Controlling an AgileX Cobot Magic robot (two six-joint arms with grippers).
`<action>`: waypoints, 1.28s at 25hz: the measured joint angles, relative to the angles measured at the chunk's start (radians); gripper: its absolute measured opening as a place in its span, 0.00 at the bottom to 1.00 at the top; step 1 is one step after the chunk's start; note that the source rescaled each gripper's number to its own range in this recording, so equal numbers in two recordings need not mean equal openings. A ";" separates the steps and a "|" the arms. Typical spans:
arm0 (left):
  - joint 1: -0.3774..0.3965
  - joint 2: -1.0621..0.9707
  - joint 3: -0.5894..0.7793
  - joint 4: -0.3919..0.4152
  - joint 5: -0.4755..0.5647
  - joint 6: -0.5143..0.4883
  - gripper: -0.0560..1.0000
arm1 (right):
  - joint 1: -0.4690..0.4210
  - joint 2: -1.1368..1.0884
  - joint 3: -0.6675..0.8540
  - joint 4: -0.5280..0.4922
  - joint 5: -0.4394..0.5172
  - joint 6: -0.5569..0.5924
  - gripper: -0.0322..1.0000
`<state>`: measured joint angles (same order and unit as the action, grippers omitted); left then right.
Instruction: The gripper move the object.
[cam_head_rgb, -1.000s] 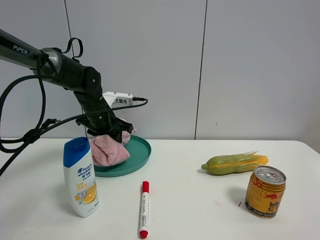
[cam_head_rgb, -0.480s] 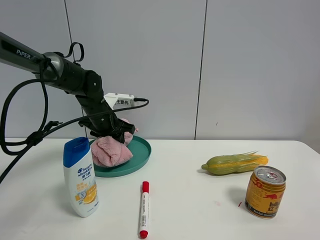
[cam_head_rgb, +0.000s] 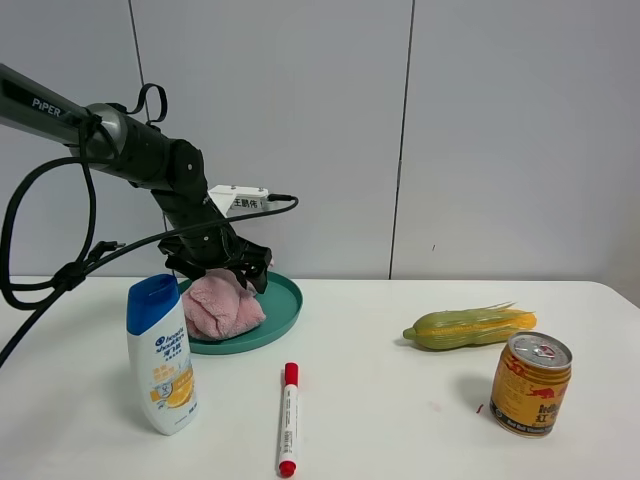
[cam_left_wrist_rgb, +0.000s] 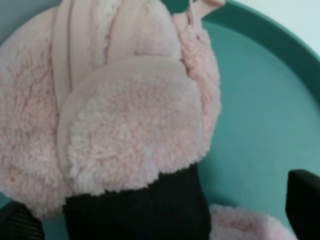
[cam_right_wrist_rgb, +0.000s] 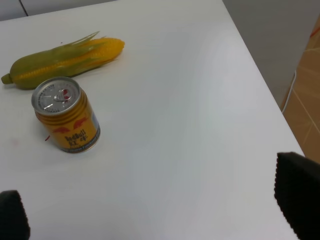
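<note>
Stretching white before a grey wall (cam_head_rgb: 500, 130), the desk (cam_head_rgb: 400, 400) bears a teal tray (cam_head_rgb: 290, 300) holding the pink towel (cam_head_rgb: 222, 308); left gripper (cam_head_rgb: 225, 270) and right gripper (cam_right_wrist_rgb: 156, 205) jaws gape released.

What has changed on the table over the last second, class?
The left gripper opened its jaws and let go of the pink towel bundle, which now rests in the teal tray. The shampoo bottle, marker, corn and can stayed put.

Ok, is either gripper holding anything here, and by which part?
Nothing is held. The left gripper stands open over the pink towel bundle, which lies in the teal tray; the right gripper is open and empty.
</note>
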<state>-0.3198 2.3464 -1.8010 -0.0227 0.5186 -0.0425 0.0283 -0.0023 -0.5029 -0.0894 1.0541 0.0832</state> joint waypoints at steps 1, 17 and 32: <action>0.000 0.000 0.000 0.000 0.000 0.000 0.99 | 0.000 0.000 0.000 0.000 0.000 0.000 1.00; -0.015 -0.212 0.000 -0.001 0.032 -0.019 0.99 | 0.000 0.000 0.000 0.000 0.000 0.000 1.00; 0.119 -0.394 0.000 0.086 0.114 -0.017 0.99 | 0.000 0.000 0.000 0.000 0.000 0.000 1.00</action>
<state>-0.2003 1.9527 -1.8010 0.0633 0.6330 -0.0592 0.0283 -0.0023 -0.5029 -0.0894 1.0541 0.0832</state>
